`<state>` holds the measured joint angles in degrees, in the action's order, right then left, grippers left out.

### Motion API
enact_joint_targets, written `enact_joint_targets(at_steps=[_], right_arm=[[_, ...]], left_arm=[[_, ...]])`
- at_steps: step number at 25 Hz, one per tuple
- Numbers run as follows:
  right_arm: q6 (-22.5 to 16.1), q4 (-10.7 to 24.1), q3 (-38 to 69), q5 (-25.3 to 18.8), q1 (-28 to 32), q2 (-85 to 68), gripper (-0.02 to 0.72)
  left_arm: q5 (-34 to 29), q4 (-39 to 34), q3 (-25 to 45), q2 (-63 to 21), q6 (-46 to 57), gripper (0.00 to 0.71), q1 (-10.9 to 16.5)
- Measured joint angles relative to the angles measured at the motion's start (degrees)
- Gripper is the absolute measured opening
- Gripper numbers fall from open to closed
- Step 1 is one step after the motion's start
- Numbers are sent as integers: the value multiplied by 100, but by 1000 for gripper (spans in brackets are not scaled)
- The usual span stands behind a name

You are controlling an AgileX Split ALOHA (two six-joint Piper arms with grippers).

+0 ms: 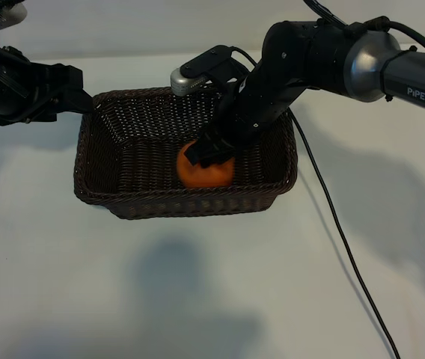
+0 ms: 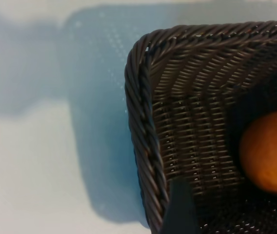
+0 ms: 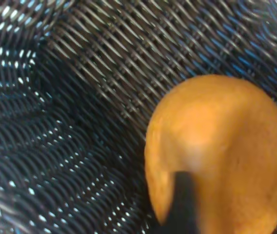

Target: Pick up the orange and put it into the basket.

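Note:
The orange [image 1: 205, 173] lies on the floor of the dark brown wicker basket [image 1: 190, 206], towards its front wall. My right gripper [image 1: 211, 153] reaches down into the basket and sits right over the orange, open, its dark fingers standing at either side of the fruit's top. The right wrist view is filled by the orange [image 3: 226, 146] with one finger [image 3: 182, 195] against it and the basket weave [image 3: 80, 97] behind. My left gripper [image 1: 85, 101] hovers open at the basket's far left corner. In its wrist view one finger [image 2: 180, 209] shows above the braided rim [image 2: 138, 122], the orange [image 2: 270, 151] farther in.
The basket stands on a plain white table [image 1: 197, 299]. A black cable [image 1: 332, 217] trails from the right arm across the table to the front right. Open table surface lies in front of the basket and on both of its sides.

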<state>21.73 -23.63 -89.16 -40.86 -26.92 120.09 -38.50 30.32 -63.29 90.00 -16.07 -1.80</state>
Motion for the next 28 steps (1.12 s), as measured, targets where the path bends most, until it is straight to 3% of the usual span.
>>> enact_joint_targets(at_steps=[2, 4, 11, 19, 22, 28], right_arm=[[-14, 0, -4, 0, 0, 0, 671], [-86, 0, -6, 5, 0, 0, 697], [-244, 89, -167, -213, 0, -78, 665], [-1046, 856, -700, -906, 0, -466, 632], [-1185, 1176, -742, -1160, 0, -654, 623], [-1313, 1300, -742, -1550, 103, -1077, 608]], left_arm=[[0, 0, 0, 0, 0, 590, 0], [0, 0, 0, 0, 0, 590, 0], [-2, 0, 0, 0, 0, 590, 0], [-8, 0, 0, 0, 0, 590, 0], [-8, 0, 0, 0, 0, 589, 0], [-8, 0, 0, 0, 0, 589, 0]])
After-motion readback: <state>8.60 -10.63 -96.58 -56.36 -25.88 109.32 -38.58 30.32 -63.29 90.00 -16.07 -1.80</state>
